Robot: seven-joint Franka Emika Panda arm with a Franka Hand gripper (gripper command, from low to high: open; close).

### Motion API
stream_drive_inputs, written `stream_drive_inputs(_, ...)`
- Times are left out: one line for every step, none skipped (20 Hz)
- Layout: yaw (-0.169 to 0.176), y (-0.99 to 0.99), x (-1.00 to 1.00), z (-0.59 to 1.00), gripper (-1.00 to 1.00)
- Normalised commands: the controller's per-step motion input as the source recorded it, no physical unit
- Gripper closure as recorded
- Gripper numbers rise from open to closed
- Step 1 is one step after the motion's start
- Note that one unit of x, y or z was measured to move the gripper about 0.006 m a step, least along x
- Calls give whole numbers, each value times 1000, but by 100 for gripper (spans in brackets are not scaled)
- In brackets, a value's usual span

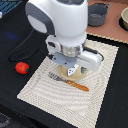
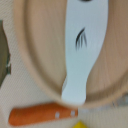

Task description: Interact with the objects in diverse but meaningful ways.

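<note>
The white arm (image 1: 57, 22) hangs low over a woven placemat (image 1: 75, 92) on the dark table (image 1: 10, 75). Its hand (image 1: 70, 67) sits above a wooden plate (image 2: 35, 60); it is open. The red tomato (image 1: 21, 67) lies well apart, off the mat, toward the exterior view's left.

Red tomato (image 1: 21, 67), cream woven placemat (image 1: 42, 87), orange-handled fork (image 1: 68, 81).

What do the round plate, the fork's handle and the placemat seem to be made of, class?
Round plate: probably wood, pale tan and matte. Fork's handle: orange-brown, smooth, possibly wood or plastic; too blurred to settle. Placemat: likely woven cloth, its fine cream ribbed stripes suggesting fabric.
</note>
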Motion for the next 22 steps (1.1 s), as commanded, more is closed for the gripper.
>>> stream_drive_inputs(152, 489, -63, 1000, -100)
stream_drive_inputs(178, 471, -111, 1000, -100)
stream_drive_inputs(203, 451, -97, 960, -100)
stream_drive_inputs(222, 403, -63, 909, -100)
stream_drive_inputs(234, 371, -54, 854, -100)
stream_drive_inputs(246, 337, -57, 766, -100)
stream_drive_inputs(261, 280, -71, 640, -100)
stream_drive_inputs(268, 263, -74, 603, -100)
stream_drive_inputs(268, 257, -89, 549, -100)
stream_drive_inputs(267, 260, -103, 531, -100)
stream_drive_inputs(262, 271, -117, 497, -100)
stream_drive_inputs(269, 257, -157, 443, -100)
stream_drive_inputs(252, 277, -209, 383, -100)
stream_drive_inputs(248, 277, -271, 311, -100)
stream_drive_inputs(219, 311, -363, 254, -100)
stream_drive_inputs(123, 397, -589, 106, -100)
stream_drive_inputs(46, 380, -720, 0, -100)
stream_drive_inputs(0, 360, -897, 0, -100)
stream_drive_inputs(0, 283, -963, -40, -100)
stream_drive_inputs(0, 280, -997, -77, -100)
stream_drive_inputs(0, 306, -1000, -129, -100)
stream_drive_inputs(0, 311, -994, -174, -100)
